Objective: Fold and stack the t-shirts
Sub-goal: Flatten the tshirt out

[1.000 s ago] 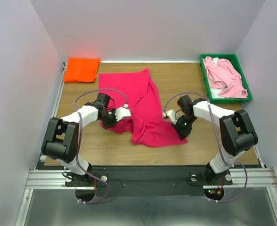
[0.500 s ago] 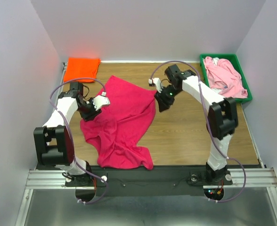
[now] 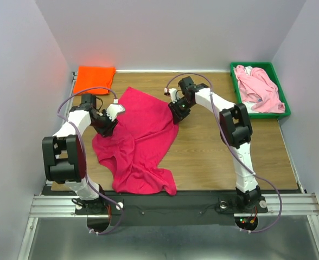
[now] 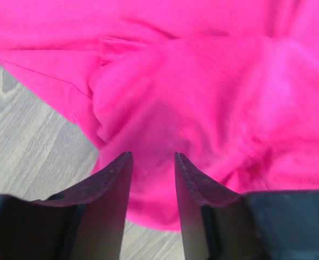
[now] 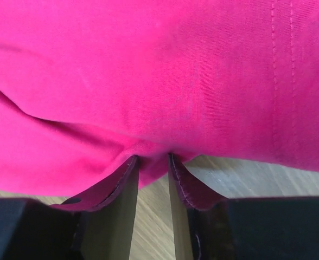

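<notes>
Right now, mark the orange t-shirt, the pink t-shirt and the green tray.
orange t-shirt (image 3: 94, 79), top view, folded middle
pink t-shirt (image 3: 260, 89), top view, crumpled middle
green tray (image 3: 267, 115), top view, near rim

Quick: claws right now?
Left claw: open over the crimson shirt, not gripping it.
Right claw: open at the shirt's edge.

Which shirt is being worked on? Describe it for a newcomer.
On the wooden table, look at the middle. The crimson-magenta shirt lies there, spread and rumpled. It stands apart: the orange shirt sits folded in the far left corner, and the pale pink shirt is bunched in the green tray.
</notes>
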